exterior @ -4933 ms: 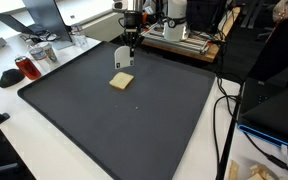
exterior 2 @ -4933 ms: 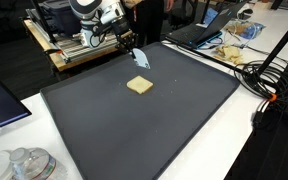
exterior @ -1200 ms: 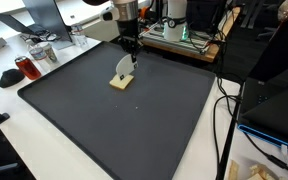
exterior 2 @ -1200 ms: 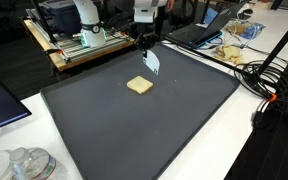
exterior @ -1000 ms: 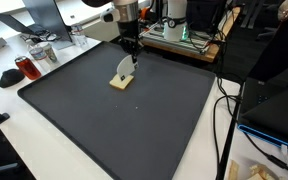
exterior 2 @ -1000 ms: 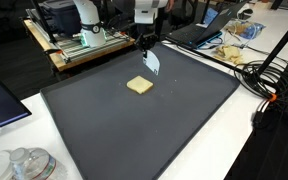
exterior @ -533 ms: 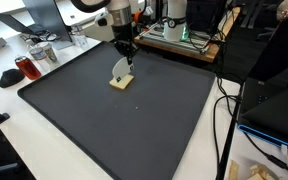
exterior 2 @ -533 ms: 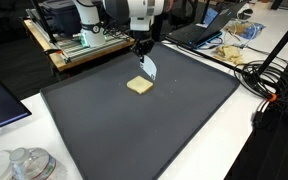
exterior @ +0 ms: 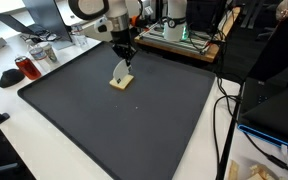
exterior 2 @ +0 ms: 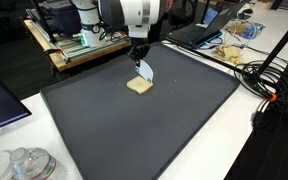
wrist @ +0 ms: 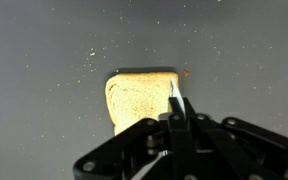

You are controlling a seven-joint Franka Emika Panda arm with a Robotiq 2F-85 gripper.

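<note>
The pale flat blade [exterior: 120,69] that your claw [exterior: 125,59] pinches shut by its upper end looks thin, light and fairly stiff. Edge-on in the wrist view it is a mere sliver, so expect it to twist in the grip if you load it sideways. It hangs downward over the bread slice [exterior: 121,82], its lower end at or just above the near crust; these views do not settle whether they touch. The bread lies flat on the dark mat [exterior: 134,130], toward the robot's side. Treat it as soft, light and crumbly, easy to dent or shove, and best held by its crust edges. You have one blade, one slice and one mat on the white table [exterior: 14,150], with a few crumbs [wrist: 92,55] scattered nearby.
</note>
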